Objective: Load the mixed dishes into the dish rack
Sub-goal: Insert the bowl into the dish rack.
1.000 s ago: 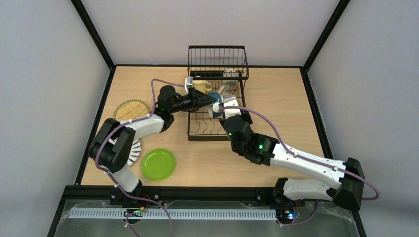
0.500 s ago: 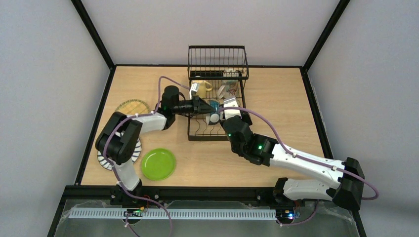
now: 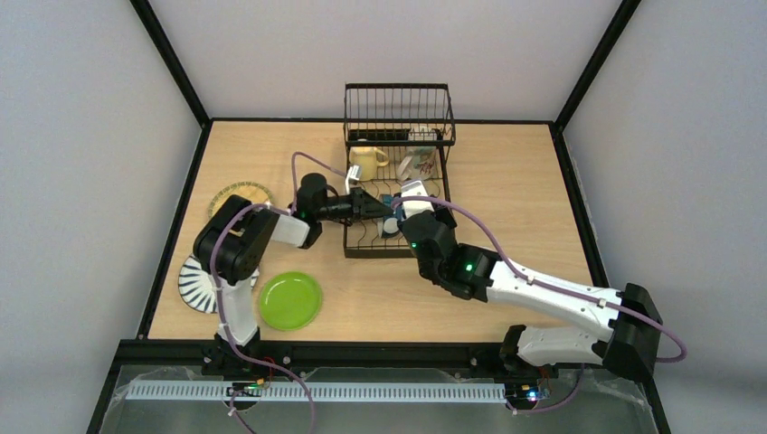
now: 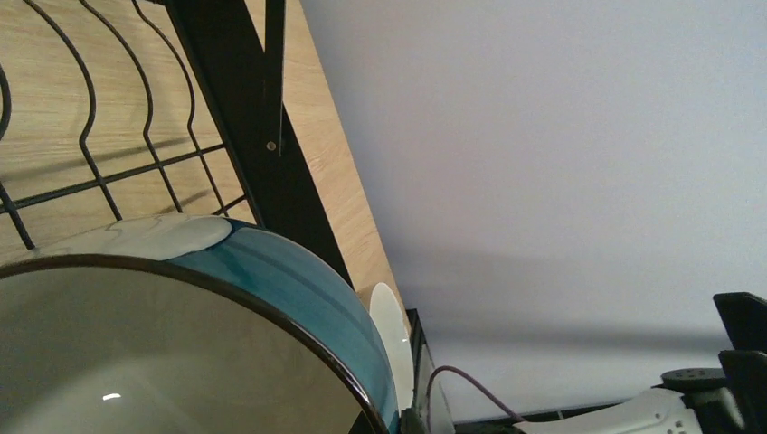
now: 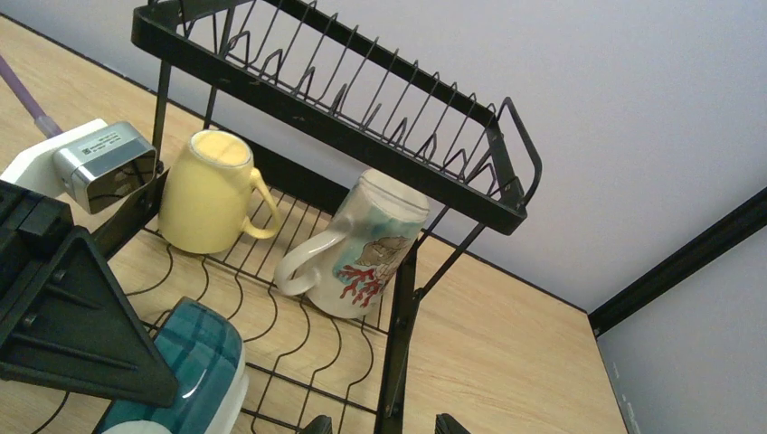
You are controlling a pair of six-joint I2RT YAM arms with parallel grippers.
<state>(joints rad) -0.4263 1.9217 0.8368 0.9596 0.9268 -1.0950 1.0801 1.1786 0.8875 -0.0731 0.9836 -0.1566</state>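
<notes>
Plates (image 3: 289, 300) lie by the table's (image 3: 506, 181) left edge. Left gripper (image 3: 389, 210) pinches the blue bowl (image 5: 194, 348) by its rim at the dish rack's (image 3: 381, 255) near end; I'd seat it between wires before releasing. Right gripper (image 5: 380, 423) spread, empty, alongside. Pale yellow mug (image 5: 206, 194) sits beyond.

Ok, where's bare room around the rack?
Bare wood lies right of the dish rack, out to the table edge, and in front between the lime green plate and the right arm. Its near-left slots look bare. Crowded: the rack's middle, where the left gripper holds the blue bowl, pale yellow mug and patterned mug behind.
</notes>
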